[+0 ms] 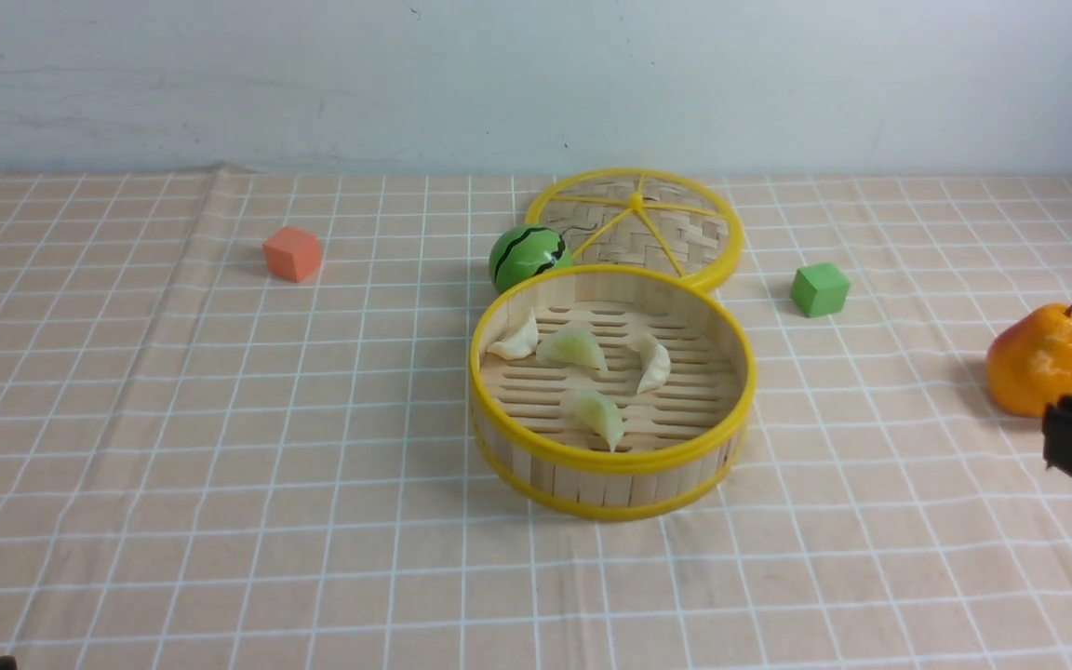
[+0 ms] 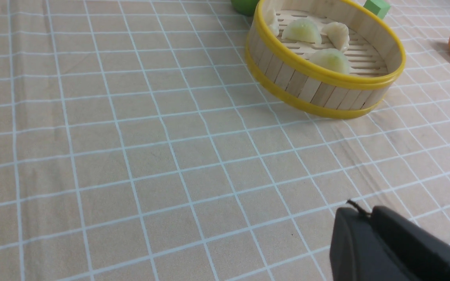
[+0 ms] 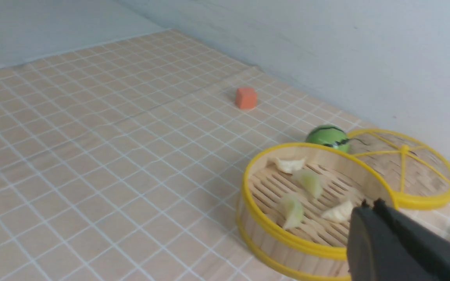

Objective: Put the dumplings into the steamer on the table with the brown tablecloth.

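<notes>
At your near left, the black left gripper is closed; your black right gripper, clenched and empty, is closer to the round bamboo steamer, which lies forward-left of it. Inside sit all four crescent dumplings: the nearest pale-green dumpling slants far-left to near-right; beyond, another pale-green dumpling and two cream-white dumplings. Likely you only withdraw.

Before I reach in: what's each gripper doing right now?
Left gripper: looks closed, holding nothing.
Right gripper: closed, holding nothing.
</notes>
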{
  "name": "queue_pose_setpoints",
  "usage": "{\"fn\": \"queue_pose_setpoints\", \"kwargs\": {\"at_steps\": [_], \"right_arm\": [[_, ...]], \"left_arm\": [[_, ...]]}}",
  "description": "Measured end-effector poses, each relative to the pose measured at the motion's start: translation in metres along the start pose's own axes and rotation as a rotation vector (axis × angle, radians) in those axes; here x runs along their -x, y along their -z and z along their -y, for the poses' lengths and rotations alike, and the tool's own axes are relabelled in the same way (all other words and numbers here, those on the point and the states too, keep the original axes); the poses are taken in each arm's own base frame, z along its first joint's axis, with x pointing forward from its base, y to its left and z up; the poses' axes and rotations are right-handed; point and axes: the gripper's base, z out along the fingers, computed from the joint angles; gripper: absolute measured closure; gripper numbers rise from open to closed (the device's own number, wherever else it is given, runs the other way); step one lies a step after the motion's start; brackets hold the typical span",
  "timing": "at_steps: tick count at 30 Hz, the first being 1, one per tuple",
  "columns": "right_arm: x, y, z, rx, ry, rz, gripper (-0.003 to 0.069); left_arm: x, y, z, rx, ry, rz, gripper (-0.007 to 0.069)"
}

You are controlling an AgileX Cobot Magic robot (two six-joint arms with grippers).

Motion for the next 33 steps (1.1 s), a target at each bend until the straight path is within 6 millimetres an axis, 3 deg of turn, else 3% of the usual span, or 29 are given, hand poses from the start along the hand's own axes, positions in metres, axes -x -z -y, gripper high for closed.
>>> {"fn": "queue_pose_setpoints", "kwargs": {"at_steps": [4, 5, 6, 7, 9, 16, 19, 33], "right_arm": [[-0.045, 0.012, 0.013, -0.185, -0.106, -0.006, 0.068], [-0.047, 0.012, 0.013, -0.195, -0.112, -0.007, 0.068], [-0.07, 0.019, 0.018, -0.29, -0.178, -0.015, 0.068], [-0.07, 0.02, 0.018, -0.293, -0.167, -0.009, 0.068], [-0.101, 0.029, 0.022, -0.432, -0.213, -0.012, 0.068], [-0.165, 0.039, 0.025, -0.675, -0.334, 0.004, 0.068], [-0.174, 0.041, 0.026, -0.718, -0.382, -0.02, 0.068], [-0.177, 0.041, 0.023, -0.7, -0.332, -0.105, 0.068]], "left_arm": [[0.0, 0.0, 0.0, 0.0, 0.0, 0.0, 0.0574], [0.0, 0.0, 0.0, 0.0, 0.0, 0.0, 0.0574], [0.0, 0.0, 0.0, 0.0, 0.0, 0.0, 0.0571], [0.0, 0.0, 0.0, 0.0, 0.0, 0.0, 0.0571], [0.0, 0.0, 0.0, 0.0, 0.0, 0.0, 0.0568], [0.0, 0.0, 0.0, 0.0, 0.0, 0.0, 0.0566], [0.0, 0.0, 0.0, 0.0, 0.0, 0.0, 0.056], [-0.001, 0.0, 0.0, 0.002, 0.0, -0.006, 0.0542]]}}
